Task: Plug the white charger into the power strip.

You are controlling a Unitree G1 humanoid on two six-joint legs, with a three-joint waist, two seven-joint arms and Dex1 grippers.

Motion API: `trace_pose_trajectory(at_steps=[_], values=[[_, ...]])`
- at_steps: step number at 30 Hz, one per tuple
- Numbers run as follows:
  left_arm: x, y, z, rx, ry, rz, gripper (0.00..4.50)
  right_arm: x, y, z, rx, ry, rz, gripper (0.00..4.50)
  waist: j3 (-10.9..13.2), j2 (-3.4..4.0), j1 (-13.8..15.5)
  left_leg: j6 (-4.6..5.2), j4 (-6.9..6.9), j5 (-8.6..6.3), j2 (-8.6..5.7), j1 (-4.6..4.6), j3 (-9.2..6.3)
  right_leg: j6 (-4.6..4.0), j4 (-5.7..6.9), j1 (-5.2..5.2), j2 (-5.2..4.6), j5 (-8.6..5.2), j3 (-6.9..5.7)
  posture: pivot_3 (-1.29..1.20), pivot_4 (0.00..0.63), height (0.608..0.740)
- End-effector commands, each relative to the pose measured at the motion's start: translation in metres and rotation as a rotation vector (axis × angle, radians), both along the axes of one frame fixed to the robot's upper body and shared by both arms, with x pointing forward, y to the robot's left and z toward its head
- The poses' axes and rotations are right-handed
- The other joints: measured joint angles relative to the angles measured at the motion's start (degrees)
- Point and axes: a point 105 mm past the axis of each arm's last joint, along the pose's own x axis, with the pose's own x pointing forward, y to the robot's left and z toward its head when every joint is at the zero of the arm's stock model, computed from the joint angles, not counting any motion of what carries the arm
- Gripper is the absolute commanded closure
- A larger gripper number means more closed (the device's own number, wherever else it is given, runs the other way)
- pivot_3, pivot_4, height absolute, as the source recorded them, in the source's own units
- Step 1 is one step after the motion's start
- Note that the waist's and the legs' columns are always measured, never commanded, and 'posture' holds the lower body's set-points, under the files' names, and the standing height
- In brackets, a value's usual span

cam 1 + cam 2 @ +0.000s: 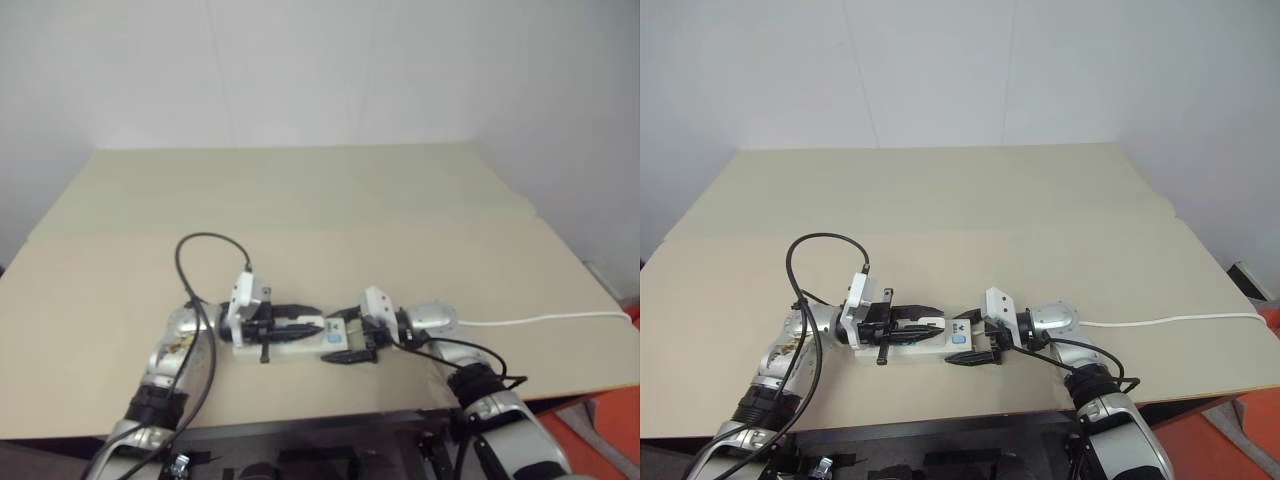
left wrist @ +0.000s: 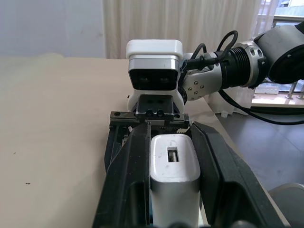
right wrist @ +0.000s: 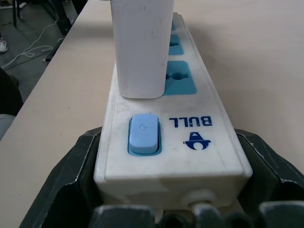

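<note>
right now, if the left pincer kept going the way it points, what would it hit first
Likely the right pincer. The left pincer, shut on the charger, points along the strip toward it, and the left wrist view shows it dead ahead. The gap between them is hard to judge.

You're looking at a beige table [image 1: 330, 200] that fills most of the head views, with a faint seam running across it from 9 to 3 o'clock. A plain white wall [image 1: 300, 70] stands behind it at 12 o'clock, and dim grey floor shows off the table's edge at 3. At 5 o'clock a patch of orange floor [image 1: 1200, 440] shows. In the left wrist view you see pale curtains [image 2: 180, 23], and a bright window [image 2: 282, 28] beside them.
</note>
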Motion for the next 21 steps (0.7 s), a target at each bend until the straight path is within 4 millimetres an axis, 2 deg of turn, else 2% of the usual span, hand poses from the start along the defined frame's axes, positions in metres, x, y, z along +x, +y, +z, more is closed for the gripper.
trace_pose_trajectory(at_steps=[1, 12, 21], values=[[-0.003, 0.014, -0.025, 0.104, 0.049, 0.024, 3.50, -0.005, 0.003, -0.003, -0.014, 0.010, 0.027, 1.08, 0.0, 0.00, 0.0, 0.00, 0.00, 0.00, 0.00, 0.00, 0.00, 0.00, 0.00, 0.00, 0.00, 0.00, 0.00, 0.00, 0.150, 0.740], [-0.007, 0.039, -0.053, 0.253, 0.067, 0.056, 3.50, -0.006, 0.002, -0.002, -0.019, 0.011, 0.033, 1.08, -0.2, 0.18, -0.3, 0.00, -0.10, 0.00, 0.03, 0.16, 0.05, -0.01, 0.00, 0.04, 0.05, 0.00, 0.09, 0.00, 0.150, 0.740], [-0.008, 0.035, -0.054, 0.263, 0.078, 0.048, 3.50, -0.005, 0.002, -0.002, -0.022, 0.010, 0.034, 1.08, -0.3, 0.36, -0.4, 0.00, -0.32, -0.12, 0.06, 1.03, 0.13, -0.01, -0.18, 0.86, 0.12, -0.03, 0.17, 0.00, 0.150, 0.740]])
